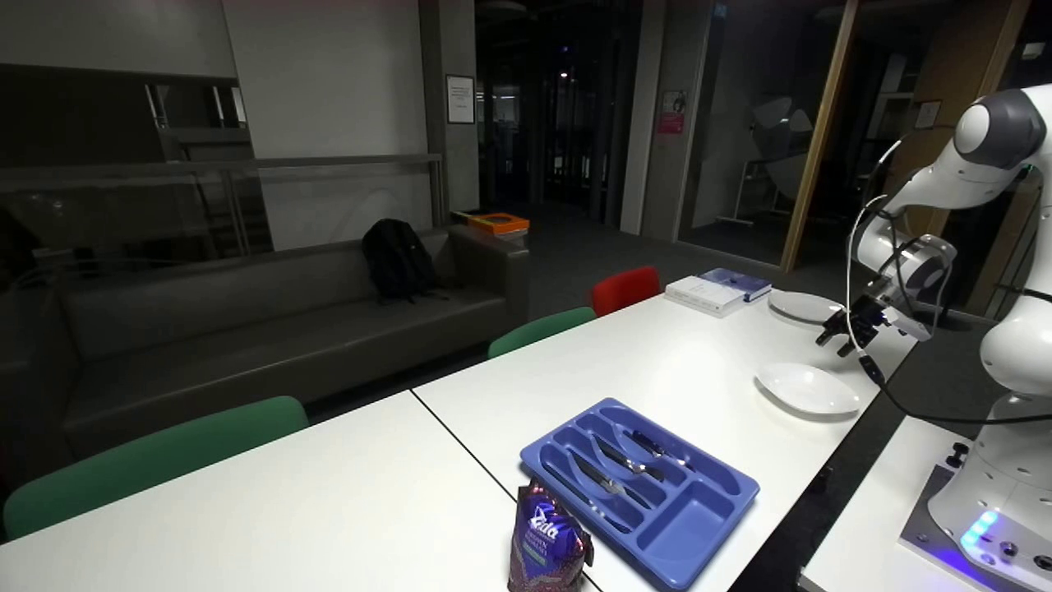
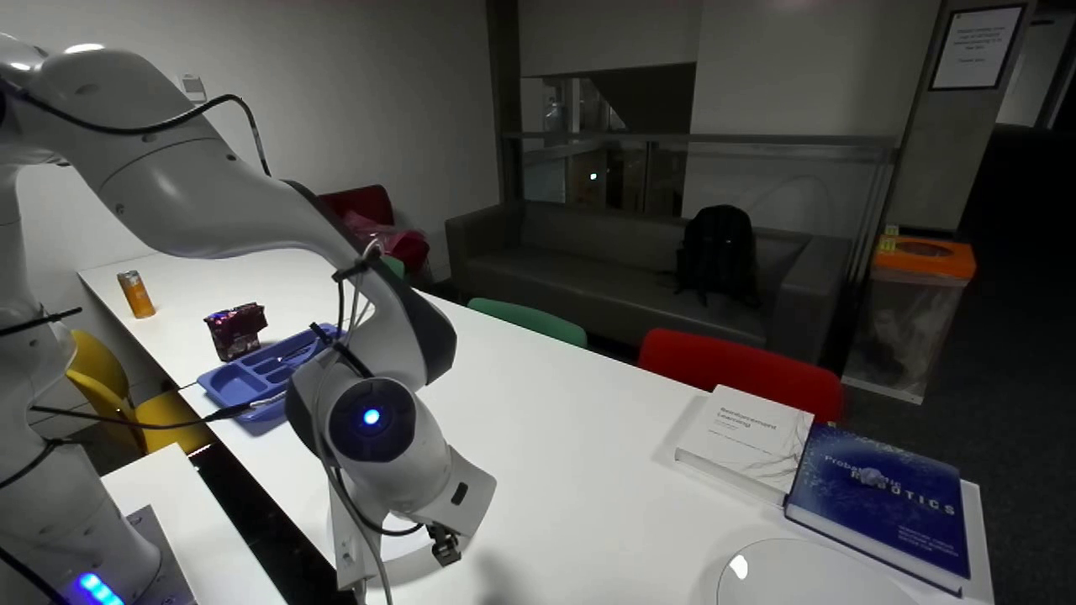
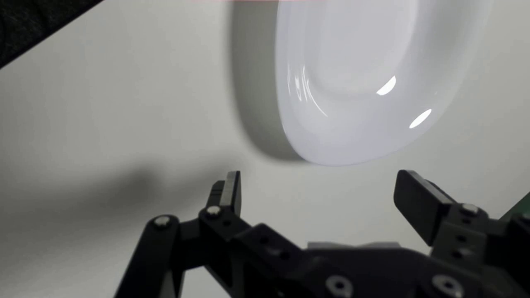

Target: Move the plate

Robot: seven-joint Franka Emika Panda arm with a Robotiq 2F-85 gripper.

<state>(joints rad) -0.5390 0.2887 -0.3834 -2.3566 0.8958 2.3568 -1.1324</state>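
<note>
The gripper (image 3: 318, 177) hangs above the white table (image 1: 649, 353) near a white dish (image 3: 364, 70), its jaws spread wide and holding nothing. The round white plate (image 1: 799, 306) lies on the table just beside a blue book (image 2: 878, 512), seen in both exterior views. The dish sits between the plate and a blue cutlery tray (image 1: 686, 522).

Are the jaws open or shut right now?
Open: in the wrist view the fingers stand wide apart, with nothing gripped between them.
</note>
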